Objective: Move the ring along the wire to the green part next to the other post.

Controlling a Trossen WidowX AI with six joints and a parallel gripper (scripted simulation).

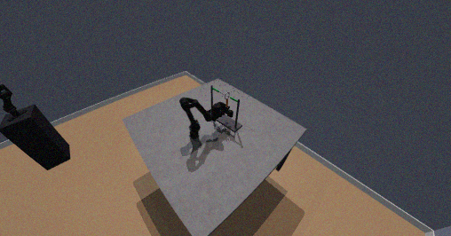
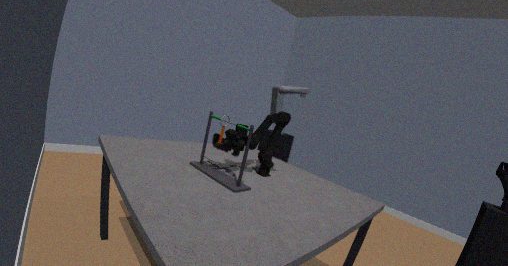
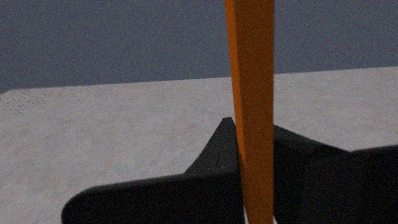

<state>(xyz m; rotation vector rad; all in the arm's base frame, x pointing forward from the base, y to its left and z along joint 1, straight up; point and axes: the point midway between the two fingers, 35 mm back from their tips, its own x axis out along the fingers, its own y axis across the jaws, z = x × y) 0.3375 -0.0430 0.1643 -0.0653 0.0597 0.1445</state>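
Note:
My gripper (image 1: 228,111) (image 2: 220,141) (image 3: 236,124) is shut on the orange handle (image 1: 227,102) (image 2: 222,133) (image 3: 256,95), which stands nearly upright below its ring. The thin ring (image 1: 227,96) (image 2: 225,120) is around the wire on the thin grey part, just inward of the green part (image 1: 234,99) (image 2: 215,117) at one post (image 1: 237,114) (image 2: 206,140). The other green part (image 1: 215,90) (image 2: 244,127) is by the other post (image 1: 212,98) (image 2: 245,156). The views are too small to tell whether ring and wire touch. The ring is outside the wrist view.
The posts stand on a dark base plate (image 2: 220,176) on the grey table (image 1: 173,124) (image 2: 310,205). The arm reaches in from one side of the frame, below wire height. A dark pedestal (image 1: 37,137) stands off the table.

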